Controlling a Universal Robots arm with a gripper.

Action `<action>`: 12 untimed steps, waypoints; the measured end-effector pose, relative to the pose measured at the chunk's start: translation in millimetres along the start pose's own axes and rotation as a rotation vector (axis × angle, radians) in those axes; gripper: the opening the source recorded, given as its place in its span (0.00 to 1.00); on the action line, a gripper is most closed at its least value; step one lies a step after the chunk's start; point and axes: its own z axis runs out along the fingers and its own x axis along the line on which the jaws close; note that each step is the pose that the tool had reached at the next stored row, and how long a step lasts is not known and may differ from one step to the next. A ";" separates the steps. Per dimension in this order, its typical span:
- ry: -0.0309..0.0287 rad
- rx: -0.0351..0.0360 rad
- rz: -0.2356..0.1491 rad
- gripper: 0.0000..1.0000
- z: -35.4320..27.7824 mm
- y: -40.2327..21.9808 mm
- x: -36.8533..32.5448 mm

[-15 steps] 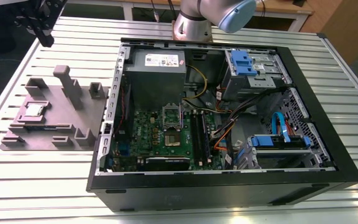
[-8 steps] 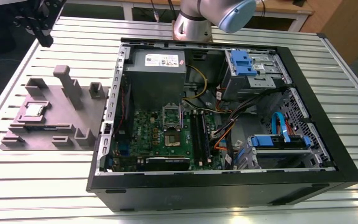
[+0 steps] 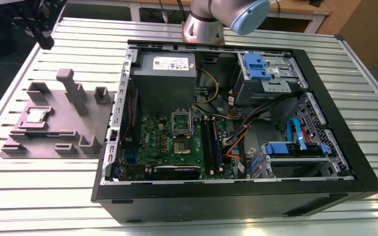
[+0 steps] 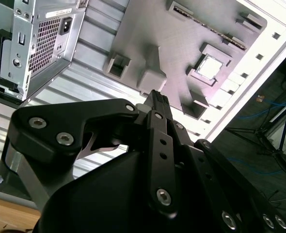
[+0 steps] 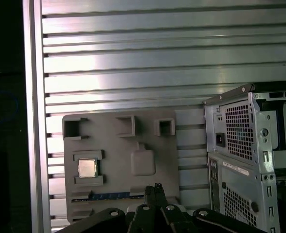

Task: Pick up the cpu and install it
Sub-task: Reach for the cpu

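With gripper (image 5: 156, 188) closed, empty and well apart from cpu (image 5: 87, 168), likely to snag raised rims of holder (image 5: 109, 145) or tilt cpu if lowered off-centre.

Your workplace, listed: a robotics lab or workshop.
- Slatted aluminium table (image 3: 38, 189), with a robot arm (image 3: 205, 22) standing at its far edge.
- Open desktop computer case (image 3: 241, 204), lying on its side.
- Grey moulded parts holder (image 3: 64, 125).
- Wooden benches (image 3: 294, 7) behind.
- Tripod legs (image 4: 274, 141) and loose blue cable (image 4: 278, 104) over the dark floor.
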 end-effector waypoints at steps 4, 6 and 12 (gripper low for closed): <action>0.0000 0.0000 0.000 0.10 -0.1 -0.2 3.3; -0.0001 -0.0001 0.000 0.10 -0.1 -0.4 4.8; -0.0001 0.0000 0.000 0.10 -0.2 -0.6 8.0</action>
